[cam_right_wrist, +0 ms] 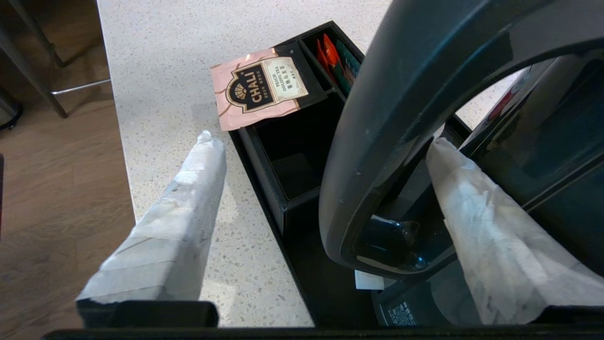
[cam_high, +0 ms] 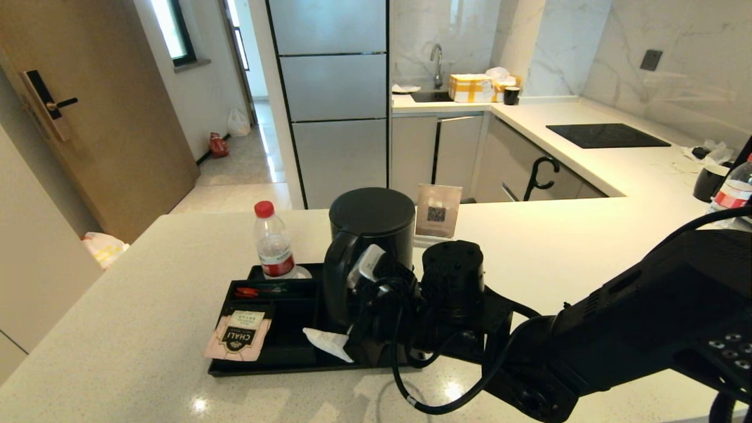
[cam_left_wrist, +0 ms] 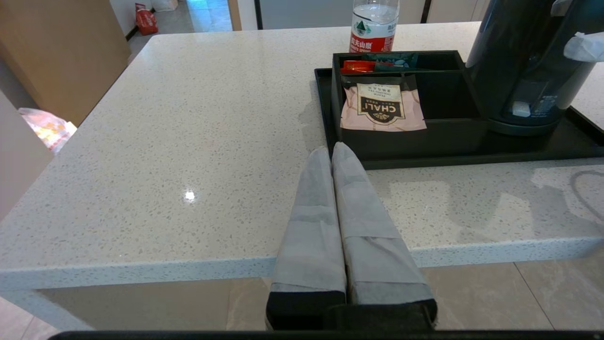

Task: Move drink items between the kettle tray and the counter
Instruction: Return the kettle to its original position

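Head view is showing the broad white speckled stone counter (cam_high: 147,305) carrying the flat black rectangular tray (cam_high: 294,367). On it the tall matte-black kettle (cam_high: 371,235) is standing upright, loop handle facing the robot. The right end effector (cam_right_wrist: 325,189) is straddling that handle, fingers spread, seemingly ready to lift. The pale-pink sachet (cam_high: 238,336) is lying across a compartment rim, long axis toward the robot. The left end effector (cam_left_wrist: 336,156), fingers pressed together, is idling off the tray's front corner.

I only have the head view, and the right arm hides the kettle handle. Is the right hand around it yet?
Observer: Yes. The right hand is open, one finger through the kettle handle loop, the other outside it.
Operator: Where's the left hand?
Observer: The left hand is shut, over the counter's near edge, pointing at the tray.
Operator: Touching the tea sachet?
Observer: No, the tea sachet lies apart from it, atop the tray's compartments.
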Motion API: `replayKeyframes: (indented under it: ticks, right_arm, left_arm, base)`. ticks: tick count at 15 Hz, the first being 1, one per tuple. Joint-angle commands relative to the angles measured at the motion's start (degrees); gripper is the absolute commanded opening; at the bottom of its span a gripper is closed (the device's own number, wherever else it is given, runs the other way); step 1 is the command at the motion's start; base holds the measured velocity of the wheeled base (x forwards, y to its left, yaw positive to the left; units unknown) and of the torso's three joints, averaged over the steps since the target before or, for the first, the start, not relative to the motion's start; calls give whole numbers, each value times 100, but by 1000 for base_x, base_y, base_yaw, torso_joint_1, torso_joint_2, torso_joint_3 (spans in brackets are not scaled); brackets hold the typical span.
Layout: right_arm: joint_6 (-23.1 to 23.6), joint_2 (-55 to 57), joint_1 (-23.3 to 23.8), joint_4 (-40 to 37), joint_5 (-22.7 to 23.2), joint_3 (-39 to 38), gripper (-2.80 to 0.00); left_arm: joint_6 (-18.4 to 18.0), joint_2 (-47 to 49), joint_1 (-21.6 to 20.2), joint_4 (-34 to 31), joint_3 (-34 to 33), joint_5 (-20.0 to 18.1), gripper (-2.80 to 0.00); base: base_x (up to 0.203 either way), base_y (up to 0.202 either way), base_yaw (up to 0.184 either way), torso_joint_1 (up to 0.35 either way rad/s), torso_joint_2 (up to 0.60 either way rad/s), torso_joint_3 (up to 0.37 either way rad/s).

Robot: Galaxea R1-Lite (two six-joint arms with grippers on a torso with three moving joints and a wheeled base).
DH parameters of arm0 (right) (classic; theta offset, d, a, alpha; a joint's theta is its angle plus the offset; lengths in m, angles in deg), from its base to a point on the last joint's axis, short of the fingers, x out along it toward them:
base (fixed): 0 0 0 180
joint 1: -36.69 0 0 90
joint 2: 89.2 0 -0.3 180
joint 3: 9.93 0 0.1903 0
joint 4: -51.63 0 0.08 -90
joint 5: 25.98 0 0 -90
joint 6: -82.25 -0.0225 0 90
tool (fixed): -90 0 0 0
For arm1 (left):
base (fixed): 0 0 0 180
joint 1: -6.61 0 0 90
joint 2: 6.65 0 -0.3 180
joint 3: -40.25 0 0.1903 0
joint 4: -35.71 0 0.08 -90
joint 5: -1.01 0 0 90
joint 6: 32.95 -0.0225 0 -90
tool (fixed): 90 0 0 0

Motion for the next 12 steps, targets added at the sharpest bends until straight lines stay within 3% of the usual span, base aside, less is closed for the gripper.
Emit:
replayKeyframes:
  ticks: [1, 4, 12]
  right_arm:
    - [3, -43, -6, 35, 8, -10, 0]
    - [-114, -447, -77, 27, 1, -432, 0]
    - [-193, -257, -135, 43, 8, -569, 0]
  left_arm:
    - [-2, 9, 0, 0, -1, 0, -280]
    - [-2, 9, 0, 0, -1, 0, -280]
    - [-2, 9, 0, 0, -1, 0, -280]
  base:
    - [0, 0, 0, 0, 0, 0]
    - [0, 0, 0, 0, 0, 0]
    - [0, 0, 0, 0, 0, 0]
